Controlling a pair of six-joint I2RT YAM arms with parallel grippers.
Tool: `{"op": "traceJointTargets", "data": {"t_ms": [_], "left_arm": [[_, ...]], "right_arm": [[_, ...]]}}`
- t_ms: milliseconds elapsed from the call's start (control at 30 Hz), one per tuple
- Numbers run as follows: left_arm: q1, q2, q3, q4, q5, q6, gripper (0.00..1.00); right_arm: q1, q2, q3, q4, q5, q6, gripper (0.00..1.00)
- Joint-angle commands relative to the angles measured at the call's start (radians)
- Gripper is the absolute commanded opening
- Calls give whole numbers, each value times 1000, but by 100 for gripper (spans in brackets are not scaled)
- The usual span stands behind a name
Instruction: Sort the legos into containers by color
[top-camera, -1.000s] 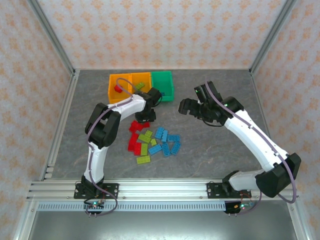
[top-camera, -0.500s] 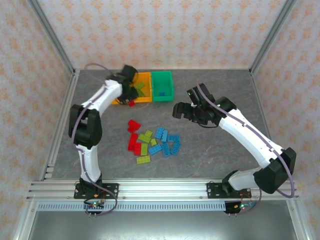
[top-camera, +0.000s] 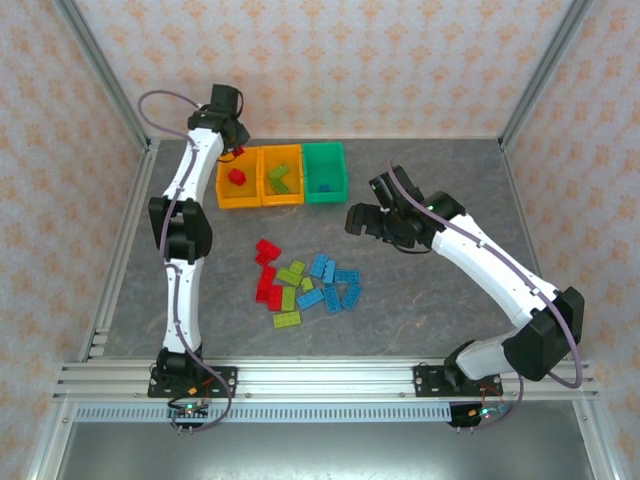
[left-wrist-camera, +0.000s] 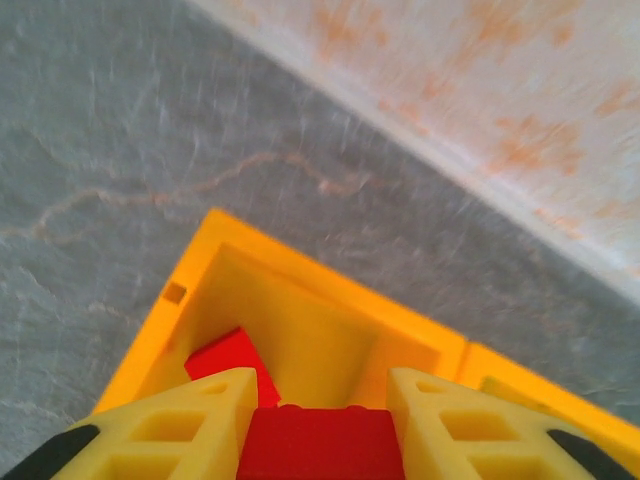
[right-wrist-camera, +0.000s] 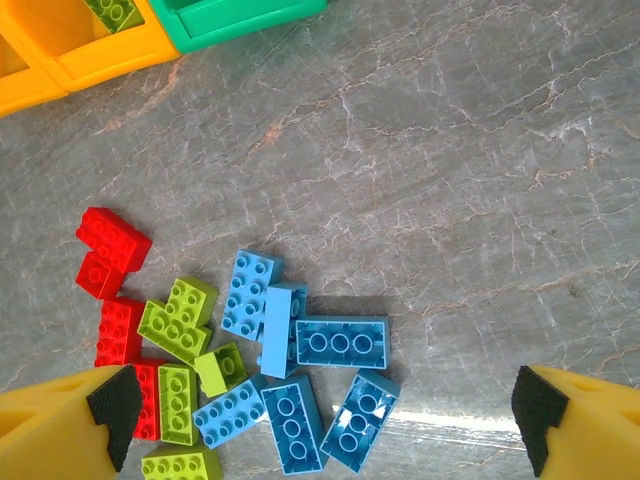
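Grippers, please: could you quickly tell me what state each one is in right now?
Left gripper: closed on a red lego above the left orange bin.
Right gripper: open, holding nothing.

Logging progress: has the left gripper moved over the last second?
Yes. The left gripper swung from the brick pile to the far rim of the left orange bin.

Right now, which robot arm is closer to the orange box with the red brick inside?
Left. The left arm has its jaws over that orange bin, a red brick between them. The right arm holds open jaws off to the right, beyond the green bin.
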Motion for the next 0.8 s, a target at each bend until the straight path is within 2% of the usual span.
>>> {"op": "traceJointTargets", "data": {"t_ms": [0, 200, 333, 467, 600, 767], "left_arm": [[-1, -23, 28, -64, -8, 28, 45], [-10, -125, -69, -61, 18, 68, 55], [-33, -261, -140, -76, 95, 121, 55], [-105, -457, -326, -28, 143, 218, 56], [-163, -653, -549, 20, 207, 315, 58], [-180, -841, -810, 105, 331, 287, 60]], "right_arm": [[2, 2, 17, -36, 58, 21, 97], [2, 14, -33, -7, 35, 23, 97], [5, 52, -72, 2, -11, -46, 97], [23, 122, -94, -29, -58, -103, 97], [70, 189, -123, -2, -136, -96, 97], [104, 264, -180, 95, -162, -87, 97]]}}
